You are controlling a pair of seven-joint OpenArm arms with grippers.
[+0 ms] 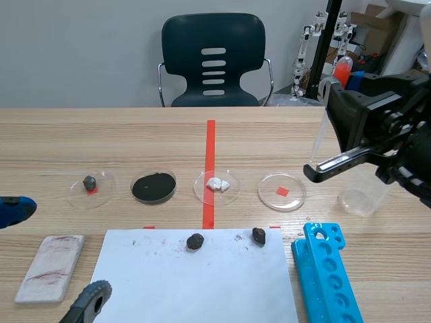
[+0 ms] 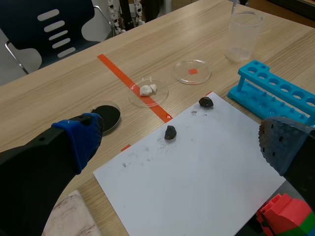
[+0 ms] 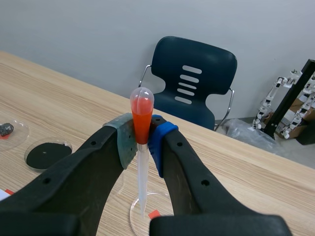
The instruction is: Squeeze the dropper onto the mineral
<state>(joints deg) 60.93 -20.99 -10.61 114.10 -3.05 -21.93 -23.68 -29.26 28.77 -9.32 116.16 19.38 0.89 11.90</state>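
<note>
My right gripper [image 3: 141,140] is shut on a plastic dropper [image 3: 141,123], its bulb full of orange-red liquid and its tip pointing down over a petri dish with a red mark [image 3: 138,219]. In the scene view that gripper [image 1: 331,94] is raised at the right, the dropper [image 1: 320,131] hanging over the table beside that dish [image 1: 282,192]. Two dark minerals [image 1: 195,241] [image 1: 258,235] lie on white paper [image 1: 195,282]. My left gripper [image 2: 182,142] hangs open at the front left, holding nothing.
Along the table's middle are dishes holding a grey rock [image 1: 89,182], black powder [image 1: 154,186] and white pieces [image 1: 217,184]. A clear beaker [image 1: 363,195] stands right, a blue tube rack [image 1: 326,269] front right, a white streak plate [image 1: 50,266] front left. A chair [image 1: 213,60] stands behind.
</note>
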